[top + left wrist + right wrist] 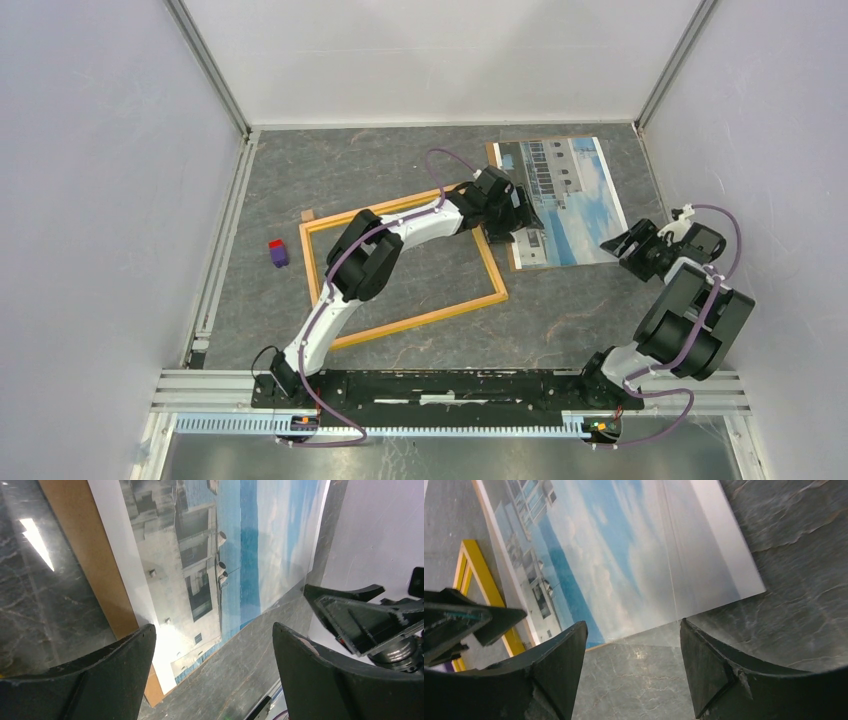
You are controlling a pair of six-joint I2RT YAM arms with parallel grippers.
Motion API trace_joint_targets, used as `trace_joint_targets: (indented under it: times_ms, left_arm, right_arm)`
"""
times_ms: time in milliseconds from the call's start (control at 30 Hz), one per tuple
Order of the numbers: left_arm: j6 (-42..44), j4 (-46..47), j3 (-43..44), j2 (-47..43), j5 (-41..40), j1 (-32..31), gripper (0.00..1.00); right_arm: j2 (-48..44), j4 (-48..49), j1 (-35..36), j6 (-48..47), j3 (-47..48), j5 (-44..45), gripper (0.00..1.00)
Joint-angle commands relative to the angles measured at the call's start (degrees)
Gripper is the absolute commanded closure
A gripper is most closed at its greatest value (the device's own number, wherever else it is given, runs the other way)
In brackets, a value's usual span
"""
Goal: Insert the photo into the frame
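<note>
The photo [572, 195], a print of a pale building under blue sky, lies flat at the back right on a brown backing board [493, 152]. It also shows in the left wrist view [200, 555] and the right wrist view [624, 555]. The frame [430, 318] of orange-yellow wood lies flat mid-table, left of the photo, with nothing inside it. My left gripper [523, 226] hovers open and empty over the photo's near left corner [212, 640]. My right gripper [626, 247] is open and empty at the photo's near right corner [631, 630].
A clear sheet [659, 632] seems to lie over the photo, jutting past its near edge. A small red and purple block [278, 252] sits left of the frame. The enclosure's white walls stand close behind the photo and to its right.
</note>
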Motion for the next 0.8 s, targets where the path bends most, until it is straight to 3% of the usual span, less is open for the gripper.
trace_joint_targets:
  times_ms: [0, 500, 767]
  left_arm:
    - [3.48, -3.16, 2.43, 3.38, -0.31, 1.41, 0.07]
    - [11.21, -3.59, 4.1, 5.06, 4.27, 7.16, 0.06]
    - [10.31, -1.85, 2.79, 5.39, 4.17, 7.62, 0.05]
  right_arm:
    - [-0.55, 1.42, 0.36, 1.74, -3.03, -7.54, 0.28]
    - [0.97, 7.61, 3.36, 4.94, -6.91, -11.08, 0.29]
    - [-1.12, 0.87, 3.48, -0.71, -6.82, 1.04, 0.25]
